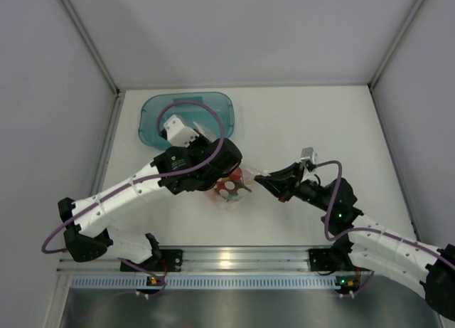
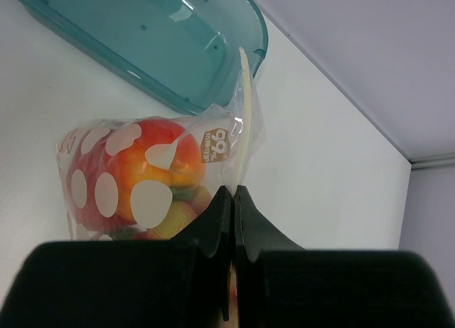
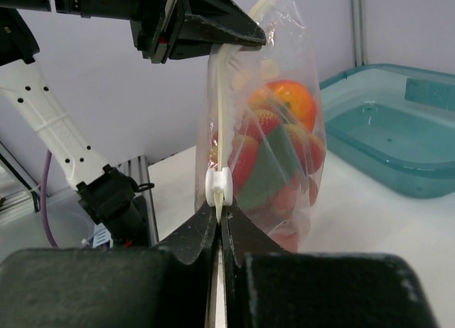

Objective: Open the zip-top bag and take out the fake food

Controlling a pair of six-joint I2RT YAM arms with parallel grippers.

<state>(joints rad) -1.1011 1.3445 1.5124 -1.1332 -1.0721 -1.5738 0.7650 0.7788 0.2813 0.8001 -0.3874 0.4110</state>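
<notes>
The zip-top bag (image 2: pixel 106 189), clear with white dots, is held up between both grippers. Its zip strip (image 2: pixel 244 114) runs along one edge. The fake food (image 2: pixel 160 161) is inside: red, orange and yellow-green pieces packed together. My left gripper (image 2: pixel 234 189) is shut on the zip strip partway along. My right gripper (image 3: pixel 220 213) is shut on the strip just below the white slider (image 3: pixel 218 186). In the right wrist view the bag (image 3: pixel 284 157) hangs upright with the left gripper above it. In the top view the bag (image 1: pixel 231 187) (image 1: pixel 238 173) sits between the left gripper and the right gripper (image 1: pixel 257 177).
A translucent teal tray (image 1: pixel 153 118) stands at the back left, just behind the left wrist; it also shows in the left wrist view (image 2: pixel 142 43) and the right wrist view (image 3: pixel 398 136). Grey walls close the table on three sides.
</notes>
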